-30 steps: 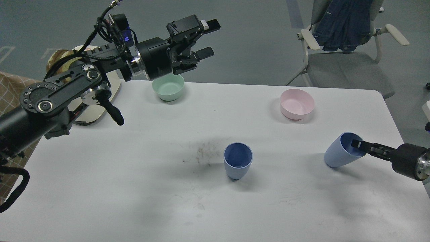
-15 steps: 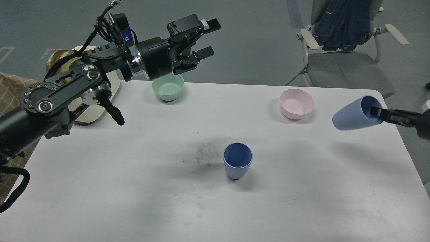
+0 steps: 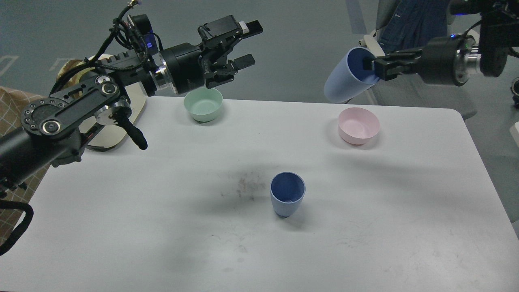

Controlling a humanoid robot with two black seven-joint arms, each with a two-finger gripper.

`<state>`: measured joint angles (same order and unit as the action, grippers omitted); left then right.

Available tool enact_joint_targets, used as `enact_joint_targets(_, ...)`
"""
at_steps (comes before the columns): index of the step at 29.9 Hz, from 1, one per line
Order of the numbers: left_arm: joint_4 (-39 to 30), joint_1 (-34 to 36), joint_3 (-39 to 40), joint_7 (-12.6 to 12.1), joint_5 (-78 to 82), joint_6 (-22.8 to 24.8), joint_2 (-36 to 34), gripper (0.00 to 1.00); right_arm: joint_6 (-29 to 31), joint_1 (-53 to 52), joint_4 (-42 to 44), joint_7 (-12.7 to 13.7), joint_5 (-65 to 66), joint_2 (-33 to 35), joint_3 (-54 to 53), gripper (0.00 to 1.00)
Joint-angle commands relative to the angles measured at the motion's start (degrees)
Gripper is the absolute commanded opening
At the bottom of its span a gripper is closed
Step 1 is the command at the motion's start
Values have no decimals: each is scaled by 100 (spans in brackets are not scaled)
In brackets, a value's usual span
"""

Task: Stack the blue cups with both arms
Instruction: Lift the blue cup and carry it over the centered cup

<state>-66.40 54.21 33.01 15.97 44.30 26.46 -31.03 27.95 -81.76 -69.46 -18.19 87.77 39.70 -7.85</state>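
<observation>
Since a second ago: one blue cup, then tilted on the table's right side, now rides high beyond the far right edge, above the pink bowl; the left arm has barely shifted.

1. Table (image 3: 121, 227): white, scuffed patch near centre. Bears everything below.
2. Left arm (image 3: 73, 117): reaches in from the left, forearm roughly level, wrist above the mint-green bowl (image 3: 203, 104). Left gripper (image 3: 243, 44): fingers spread wide, holding nothing, well apart from both cups.
3. Right arm (image 3: 446, 61): enters top right, forearm pointing left. Right gripper (image 3: 371, 67): pinches the carried cup's rim, one finger inside the mouth; the other finger is in view outside the wall.
4. Carried blue cup (image 3: 342, 83): clear of the table, tilted steeply, base down-left, mouth up-right.
5. Pink bowl (image 3: 359, 125): far right, untouched.
6. Standing blue cup (image 3: 287, 194): upright near centre, mouth open, free.

Handling note (judgement): bring the carried cup over the standing one, swing it upright so the narrow base leads, lower straight, and release only once seated. A rim pinch is thin; slow travel advised. The left arm could steady the standing cup.
</observation>
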Motion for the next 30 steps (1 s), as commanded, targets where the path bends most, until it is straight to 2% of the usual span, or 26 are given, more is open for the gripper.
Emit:
enact_joint_targets(1,48,2,30,-6,26,0,0,96,5,-489,-671,-71,-40,-174,600,0)
enact_joint_targets(8,83,-7,22,-15,53,-18,9,96,5,-657,-1684,-124,-32,-85,1040,0)
enact_joint_targets(30,100,-16,39,-15,26,-9,-17,96,5,-375,-1421,-115,4,-753,1418,0)
